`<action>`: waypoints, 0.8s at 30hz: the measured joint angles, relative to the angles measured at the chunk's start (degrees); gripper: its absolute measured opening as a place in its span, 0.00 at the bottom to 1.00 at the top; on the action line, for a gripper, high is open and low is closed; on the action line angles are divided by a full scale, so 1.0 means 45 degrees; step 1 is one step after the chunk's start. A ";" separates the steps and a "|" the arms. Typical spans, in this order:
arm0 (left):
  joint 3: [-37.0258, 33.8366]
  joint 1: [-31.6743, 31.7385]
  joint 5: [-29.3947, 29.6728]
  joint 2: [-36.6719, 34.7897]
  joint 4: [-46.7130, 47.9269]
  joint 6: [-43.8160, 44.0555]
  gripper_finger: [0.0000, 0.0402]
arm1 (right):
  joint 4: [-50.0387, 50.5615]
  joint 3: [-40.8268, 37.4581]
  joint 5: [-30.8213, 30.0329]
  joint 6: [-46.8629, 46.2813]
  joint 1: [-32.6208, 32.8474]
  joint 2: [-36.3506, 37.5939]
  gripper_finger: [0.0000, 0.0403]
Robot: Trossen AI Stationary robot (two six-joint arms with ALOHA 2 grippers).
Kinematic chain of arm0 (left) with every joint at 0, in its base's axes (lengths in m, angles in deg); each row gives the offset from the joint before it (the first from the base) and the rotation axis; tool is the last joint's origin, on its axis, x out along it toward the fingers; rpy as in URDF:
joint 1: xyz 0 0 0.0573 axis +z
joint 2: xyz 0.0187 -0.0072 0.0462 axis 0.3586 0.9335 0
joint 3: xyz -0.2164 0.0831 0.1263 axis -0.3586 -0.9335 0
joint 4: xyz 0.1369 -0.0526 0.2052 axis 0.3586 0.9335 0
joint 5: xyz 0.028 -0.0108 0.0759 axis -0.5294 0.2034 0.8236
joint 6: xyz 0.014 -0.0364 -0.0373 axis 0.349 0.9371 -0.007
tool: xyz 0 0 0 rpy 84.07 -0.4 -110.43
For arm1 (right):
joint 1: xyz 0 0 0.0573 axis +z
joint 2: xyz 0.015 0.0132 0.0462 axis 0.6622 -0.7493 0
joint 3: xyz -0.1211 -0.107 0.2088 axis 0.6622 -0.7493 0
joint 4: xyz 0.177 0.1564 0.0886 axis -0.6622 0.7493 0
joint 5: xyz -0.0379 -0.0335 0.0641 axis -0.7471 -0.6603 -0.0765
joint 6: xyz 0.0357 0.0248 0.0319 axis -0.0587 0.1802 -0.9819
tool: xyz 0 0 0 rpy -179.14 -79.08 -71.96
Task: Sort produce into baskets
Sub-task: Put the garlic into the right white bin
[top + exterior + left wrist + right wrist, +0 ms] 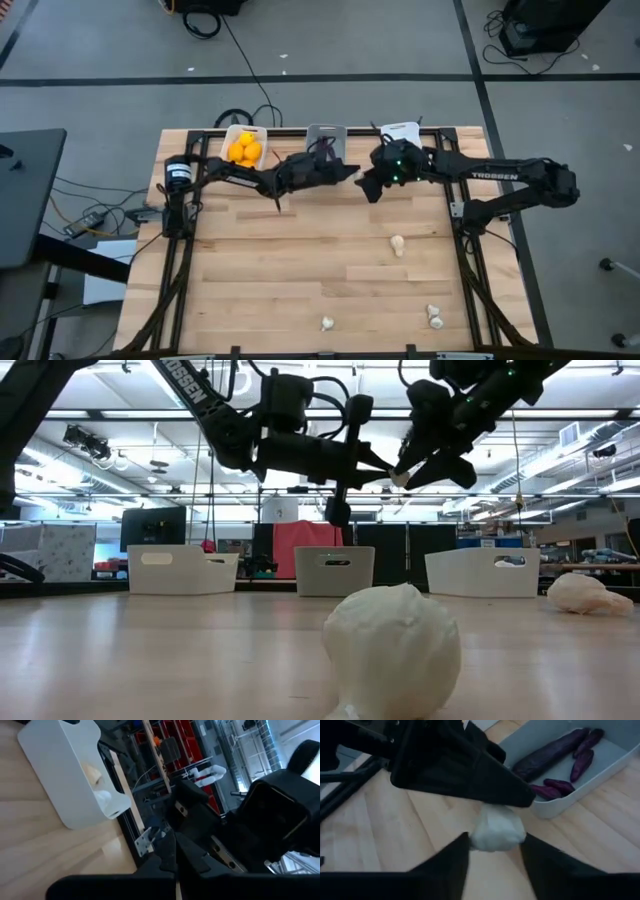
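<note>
my right gripper (495, 851) hangs with its fingers parted around a whitish garlic bulb (498, 834), just short of the grey bin (600, 770) holding purple pieces (551, 754). whether the pads truly pinch it i cannot tell. my left gripper (345, 172), shut and empty, sits right beside it. the bulb looks light, papery and lumpy, so i'd judge it slips easily; grip across its widest belly.
</note>
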 joint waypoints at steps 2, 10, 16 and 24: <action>0.0000 0.0164 -0.0275 0.0000 -0.0015 0.0002 0.01 | -0.0040 -0.0005 0.0379 0.0030 -0.0277 -0.0001 0.33; 0.0005 0.0395 -0.0500 0.0000 -0.0039 -0.0629 0.03 | -0.0432 -0.0024 0.1430 0.0665 -0.0866 -0.0011 0.02; 0.0005 0.0463 -0.0530 0.0000 -0.0274 -0.0630 0.19 | -0.0468 -0.0019 0.1317 0.1071 -0.0967 -0.0011 0.01; 0.0005 0.0546 -0.0493 0.0000 -0.0272 -0.0722 0.27 | 0.0193 -0.0015 0.0020 0.0858 -0.1120 0.0180 0.00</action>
